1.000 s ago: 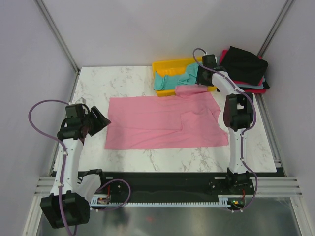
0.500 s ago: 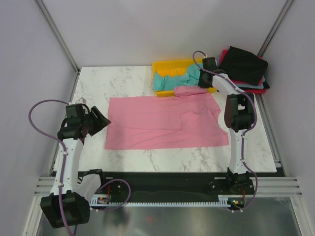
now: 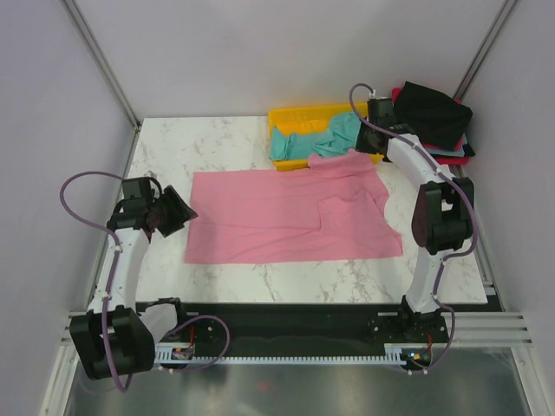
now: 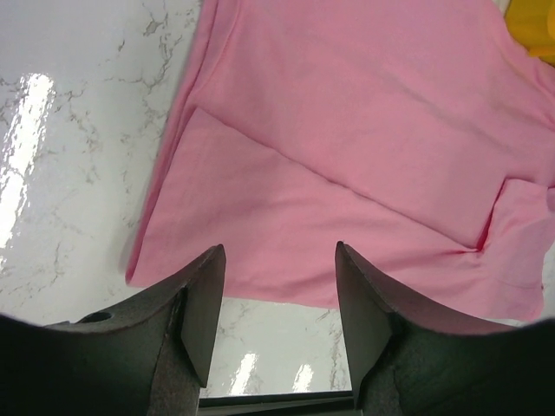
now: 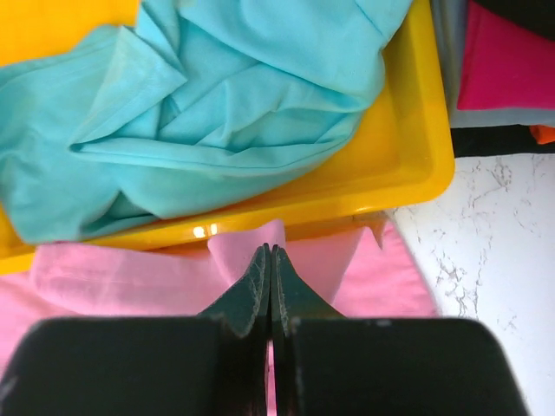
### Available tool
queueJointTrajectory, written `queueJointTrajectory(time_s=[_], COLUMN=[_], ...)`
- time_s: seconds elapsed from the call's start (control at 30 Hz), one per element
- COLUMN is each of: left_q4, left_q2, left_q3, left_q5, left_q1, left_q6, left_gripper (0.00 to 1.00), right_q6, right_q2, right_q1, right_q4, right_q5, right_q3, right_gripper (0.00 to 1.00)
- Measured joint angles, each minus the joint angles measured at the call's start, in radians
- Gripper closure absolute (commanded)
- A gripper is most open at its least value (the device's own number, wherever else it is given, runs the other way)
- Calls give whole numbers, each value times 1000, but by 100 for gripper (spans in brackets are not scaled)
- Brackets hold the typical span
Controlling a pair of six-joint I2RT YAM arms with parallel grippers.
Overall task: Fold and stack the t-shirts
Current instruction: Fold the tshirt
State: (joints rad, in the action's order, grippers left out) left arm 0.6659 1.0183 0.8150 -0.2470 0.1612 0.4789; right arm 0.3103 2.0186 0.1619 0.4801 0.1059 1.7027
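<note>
Pink t-shirt [image 3: 277,217] lay flat on bench [image 3: 217,143], long axis running left–right; collar end unclear. Right tool [image 5: 269,251] was clamped on its far edge beside yellow tray [image 5: 408,165]. Left tool [image 4: 277,256] hung with jaws apart at its left end.

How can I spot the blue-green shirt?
At the far edge of the marble table sits a yellow tray. The teal t-shirt lies crumpled inside it. Only it is bunched up; the pink t-shirt lies flat, the black t-shirt tops a pile.
</note>
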Motion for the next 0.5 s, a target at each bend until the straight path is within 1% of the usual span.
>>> queueJointTrajectory(time_s=[0.1,0.2,0.33,0.5], left_q4=[-47,-68,-93,-150], left_q2=[99,220,377,589], left_q3=[4,52,189,400], left_q5=[1,11,66,99], left_q1=[0,0,0,0], left_q6=[11,23,25,21], left_gripper=[41,43,45,47], right_q6=[0,0,1,5], right_q2=[-73,-126,-151,-151], right_q1=[1,4,4,4], right_q4=[-29,-65,-90,-110], right_q5=[-7,-21,-55,-104], right_q3=[-59,-134,-218,-262], right_gripper=[100,100,100,100])
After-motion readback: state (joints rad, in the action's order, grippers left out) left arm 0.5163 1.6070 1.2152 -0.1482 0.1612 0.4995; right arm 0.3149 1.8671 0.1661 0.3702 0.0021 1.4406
